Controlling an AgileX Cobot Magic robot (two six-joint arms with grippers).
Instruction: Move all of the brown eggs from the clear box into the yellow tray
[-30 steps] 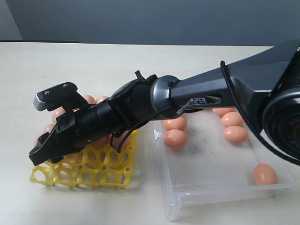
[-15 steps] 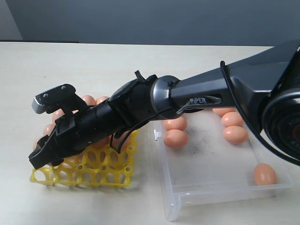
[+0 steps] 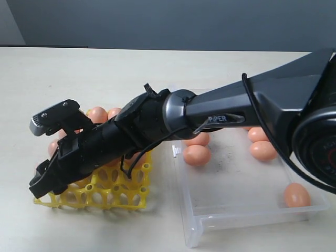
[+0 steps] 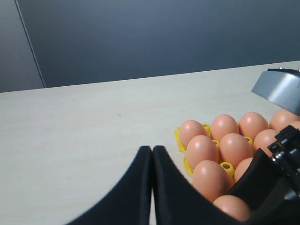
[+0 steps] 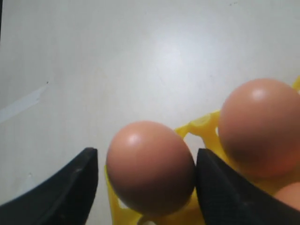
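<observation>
Largely the dark arm (image 3: pixel 220 113) hides the yellow tray (image 3: pixel 140 195). In its edge cup, a smooth matte brown egg (image 5: pixel 150 166) sits between the spread jaws of the right gripper (image 5: pixel 145 159); beside the tray, the jaws of the left gripper (image 4: pixel 152 152) press together.

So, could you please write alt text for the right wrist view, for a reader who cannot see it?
A brown egg sits in an edge cup of the yellow tray, between the open black fingers of the right gripper, one finger clear of it. A second egg sits beside it; pale table behind.
</observation>
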